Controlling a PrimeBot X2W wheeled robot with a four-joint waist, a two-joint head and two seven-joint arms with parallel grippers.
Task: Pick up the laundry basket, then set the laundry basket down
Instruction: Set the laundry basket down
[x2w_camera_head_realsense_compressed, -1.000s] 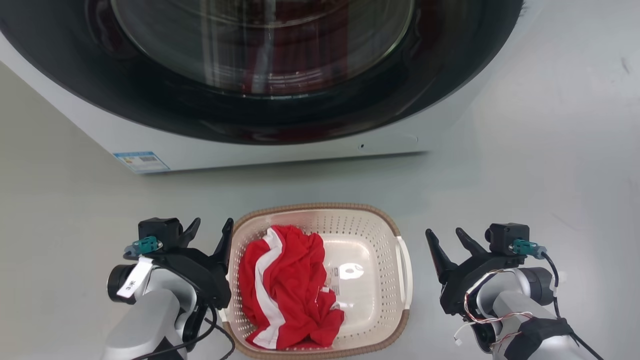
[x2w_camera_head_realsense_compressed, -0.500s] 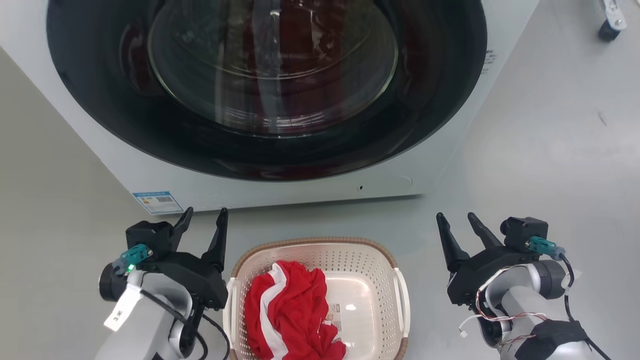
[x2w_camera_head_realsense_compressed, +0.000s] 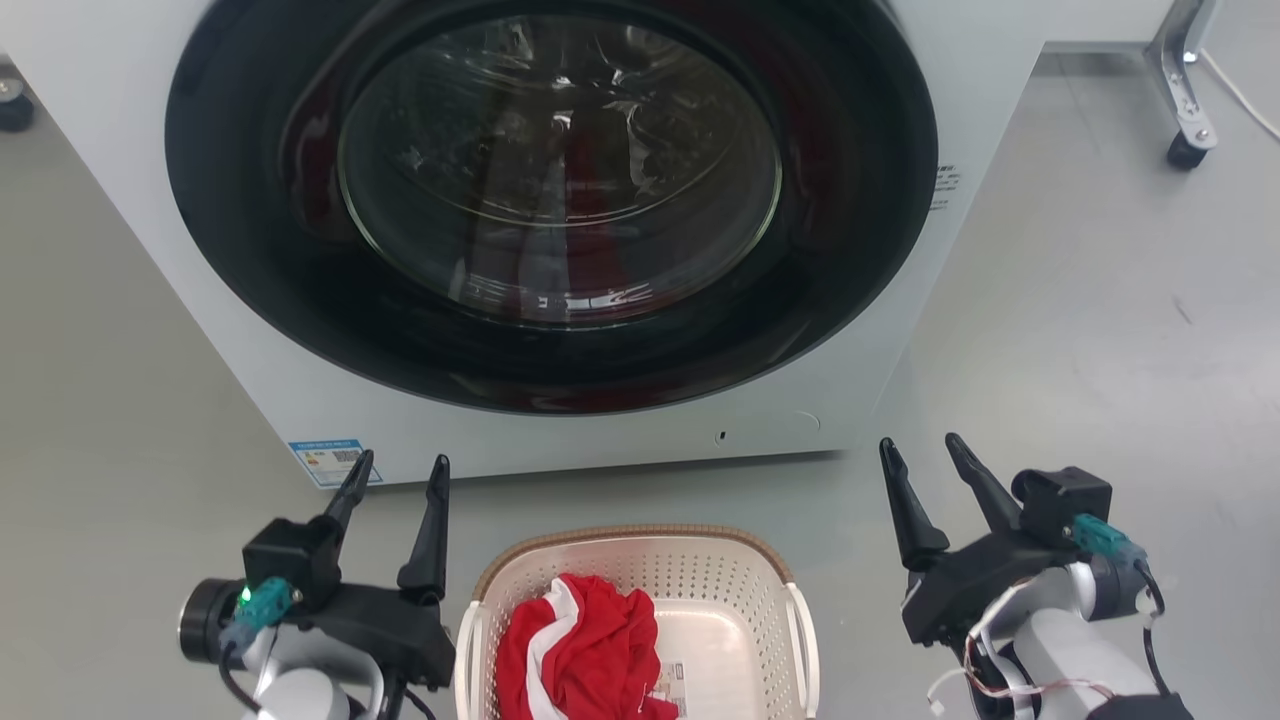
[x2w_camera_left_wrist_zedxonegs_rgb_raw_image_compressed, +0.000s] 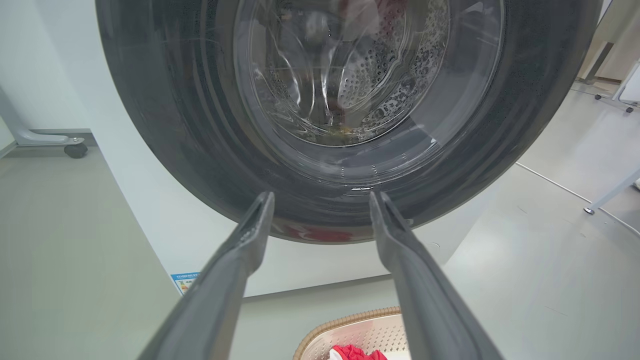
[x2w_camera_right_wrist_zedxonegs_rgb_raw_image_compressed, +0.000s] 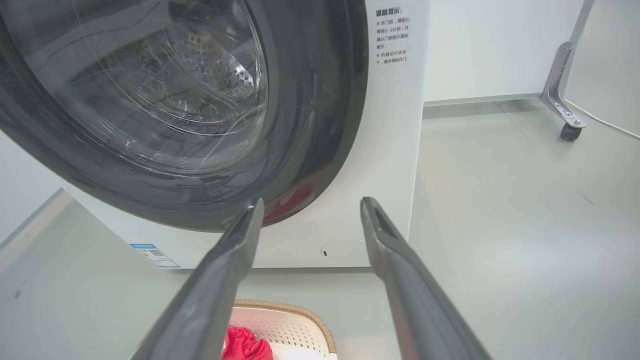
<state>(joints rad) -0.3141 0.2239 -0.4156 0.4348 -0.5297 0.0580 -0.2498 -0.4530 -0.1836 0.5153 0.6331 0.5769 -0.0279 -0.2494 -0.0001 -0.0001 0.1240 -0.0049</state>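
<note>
The cream-white laundry basket (x2w_camera_head_realsense_compressed: 720, 580) with a brown rim sits on the floor at the bottom centre of the head view, holding a red and white garment (x2w_camera_head_realsense_compressed: 580, 650). Its far rim also shows low in the left wrist view (x2w_camera_left_wrist_zedxonegs_rgb_raw_image_compressed: 345, 322) and the right wrist view (x2w_camera_right_wrist_zedxonegs_rgb_raw_image_compressed: 295, 310). My left gripper (x2w_camera_head_realsense_compressed: 398, 472) stands open just left of the basket, touching nothing. To the basket's right, clear of it, my right gripper (x2w_camera_head_realsense_compressed: 920, 455) is open and empty. In each wrist view the open fingers (x2w_camera_left_wrist_zedxonegs_rgb_raw_image_compressed: 250, 240) (x2w_camera_right_wrist_zedxonegs_rgb_raw_image_compressed: 385, 235) point at the washing machine.
A white front-loading washing machine (x2w_camera_head_realsense_compressed: 560, 210) with a dark round glass door stands close behind the basket. A caster leg of a frame (x2w_camera_head_realsense_compressed: 1190, 90) is at the back right. Grey floor spreads to the right and left.
The head camera has tilted up, so the basket has slid toward the bottom edge and more of the washing machine shows. Both grippers stay open beside the basket, fingers now pointing more upright.
</note>
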